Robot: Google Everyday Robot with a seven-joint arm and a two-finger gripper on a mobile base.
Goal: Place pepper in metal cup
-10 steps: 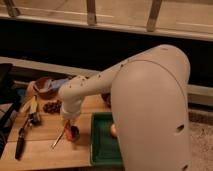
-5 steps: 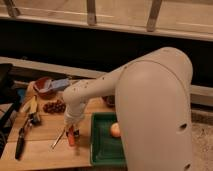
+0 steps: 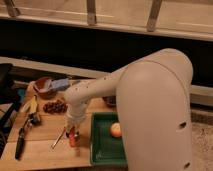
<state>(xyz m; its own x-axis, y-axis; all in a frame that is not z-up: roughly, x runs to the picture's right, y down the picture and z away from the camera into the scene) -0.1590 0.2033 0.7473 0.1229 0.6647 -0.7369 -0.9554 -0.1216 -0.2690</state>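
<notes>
As the white arm bends low over a wooden counter, the scene reads from left edge to right:

Far left: a black-handled tool (image 3: 22, 137) lies on the wooden counter (image 3: 42, 152), with a yellow piece (image 3: 30, 105) just above it.
Upper left: a dark maroon bowl (image 3: 44, 86) sits beside a cluster of dark red fruit (image 3: 55, 106).
Metal cup: only its thin silver handle (image 3: 58, 138) shows clearly, slanting at lower centre-left, just beside the pepper.
Pepper: the pepper (image 3: 73, 138) is slim, red-orange, standing nearly upright, its tip at the counter.
Gripper: the gripper (image 3: 72, 132) points straight down at lower centre, opening at the pepper's upper end.
Arm: bulky, white, arching in from the right foreground and folding at the wrist.
Right of centre: a green tray (image 3: 100, 150) holds a round orange-yellow fruit (image 3: 116, 130).
</notes>
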